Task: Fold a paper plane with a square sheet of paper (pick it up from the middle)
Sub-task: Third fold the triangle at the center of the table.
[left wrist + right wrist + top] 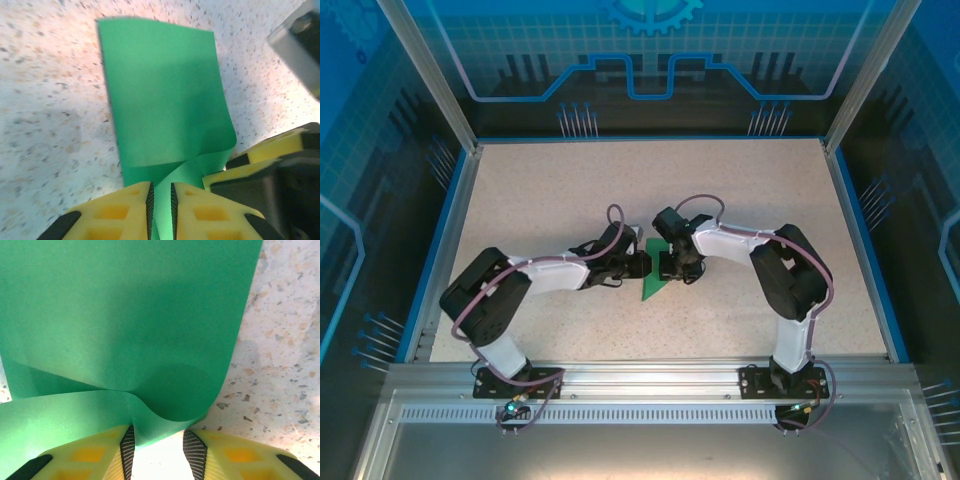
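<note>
Green square sheet of paper [655,282] is steadied mid-frame for creasing; left gripper [161,195] narrowly parted around it; right gripper [160,436] straddling its curl, grip untellable.

The green sheet of paper [654,279] lies folded over, mid-table [570,190] (its bend soft and rounded, one corner lifted).

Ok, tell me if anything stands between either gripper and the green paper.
Nothing visible does. The thin green square sheet of paper, partly folded, runs between the jaws of the left gripper and curls between those of the right gripper.
</note>
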Motion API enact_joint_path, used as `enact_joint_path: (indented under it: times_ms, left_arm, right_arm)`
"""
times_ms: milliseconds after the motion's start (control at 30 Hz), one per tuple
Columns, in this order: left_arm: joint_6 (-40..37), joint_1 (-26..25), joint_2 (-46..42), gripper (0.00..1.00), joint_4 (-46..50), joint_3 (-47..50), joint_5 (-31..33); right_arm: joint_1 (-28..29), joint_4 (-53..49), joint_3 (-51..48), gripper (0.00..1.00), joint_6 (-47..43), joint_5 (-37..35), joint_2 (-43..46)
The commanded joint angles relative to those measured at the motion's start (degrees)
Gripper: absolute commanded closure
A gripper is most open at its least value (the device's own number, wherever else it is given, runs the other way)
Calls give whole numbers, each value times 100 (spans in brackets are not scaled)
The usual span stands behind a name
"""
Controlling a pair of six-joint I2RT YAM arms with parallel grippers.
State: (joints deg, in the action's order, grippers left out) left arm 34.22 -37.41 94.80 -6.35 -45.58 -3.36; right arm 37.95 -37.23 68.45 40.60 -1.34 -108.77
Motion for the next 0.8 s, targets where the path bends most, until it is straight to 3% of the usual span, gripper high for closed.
enact_joint_path:
  times_ms: [0,333,600,767]
  left_arm:
    - [333,94,-439,77,61,316,212]
    - [1123,-85,-819,73,-1081,1027,-910]
    - [1620,-466,-788,76,-1379,1104,-840]
    - [1660,-569,-637,79,-1018,986,-834]
  right_arm:
    - [6,-197,-291,62,93,-517,-641]
    - [10,-227,-252,63,258,-461,-751]
    - [1,-232,-276,63,387,-432,-773]
    - [-38,-192,-292,64,446,-333,-777]
